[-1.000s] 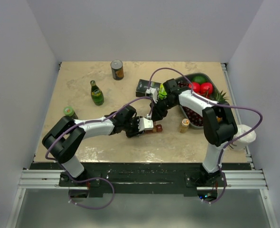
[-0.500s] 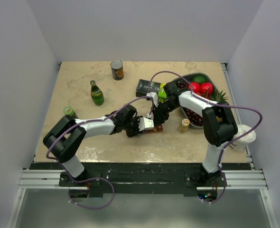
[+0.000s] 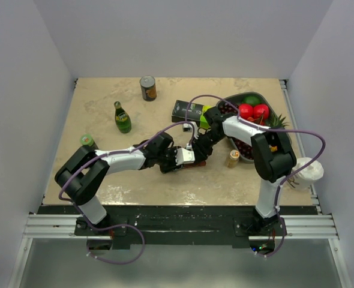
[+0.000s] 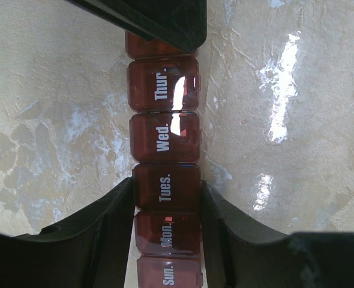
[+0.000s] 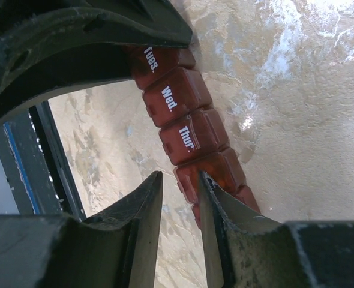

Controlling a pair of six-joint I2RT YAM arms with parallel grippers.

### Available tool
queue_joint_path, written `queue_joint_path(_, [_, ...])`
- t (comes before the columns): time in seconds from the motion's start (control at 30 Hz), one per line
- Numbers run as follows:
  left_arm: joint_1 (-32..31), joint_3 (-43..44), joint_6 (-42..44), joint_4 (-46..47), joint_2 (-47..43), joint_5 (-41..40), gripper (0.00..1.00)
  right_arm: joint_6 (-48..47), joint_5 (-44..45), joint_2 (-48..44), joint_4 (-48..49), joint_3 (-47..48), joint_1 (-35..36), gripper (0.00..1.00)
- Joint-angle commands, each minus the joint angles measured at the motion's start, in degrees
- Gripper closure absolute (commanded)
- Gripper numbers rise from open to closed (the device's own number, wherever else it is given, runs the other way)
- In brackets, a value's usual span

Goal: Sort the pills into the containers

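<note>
The containers are a dark red strip of day-labelled compartments (image 4: 164,138), lying flat on the table with all visible lids closed. It also shows in the right wrist view (image 5: 186,135) and, mostly covered, in the top view (image 3: 196,162). My left gripper (image 4: 167,198) is shut on the strip, its pads against both sides of the Tues and Mon compartments. My right gripper (image 5: 180,183) is narrowly open at the compartment after Thur. One of its fingers rests over that lid and the other stands off its edge over the table. No loose pills show.
A small amber bottle (image 3: 233,158) stands just right of the strip. A black-and-green box (image 3: 186,110) and a grey fruit tray (image 3: 256,95) lie behind. A green bottle (image 3: 122,117), a can (image 3: 147,87) and a green-lidded jar (image 3: 88,141) stand to the left.
My right gripper has moved down and toward the front from beside the black-and-green box onto the far end of the strip. The left gripper and the strip have not moved.
</note>
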Motion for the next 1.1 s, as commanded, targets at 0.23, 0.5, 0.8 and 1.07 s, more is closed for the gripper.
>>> queue_joint_path(0.23, [0.1,0.0,-1.0,-5.4,3.1,-0.4,1.00,1.9,5.3,1.4,1.6,-0.9,0.6,0.79])
queue_joint_path(0.5, [0.1,0.5,-1.4,-6.2,3.9,-0.1,1.00,1.2,11.2,0.3,4.6,-3.3,2.5,1.00])
queue_joint_path(0.8, [0.1,0.7,-1.7,-6.6,4.4,-0.2,1.00,0.3,11.5,-1.0,5.0,-3.8,4.1,1.00])
queue_joint_path(1.07, [-0.2,0.6,-1.7,-6.7,4.4,-0.2,1.00,-1.9,3.6,-8.8,3.9,-2.5,3.5,1.00])
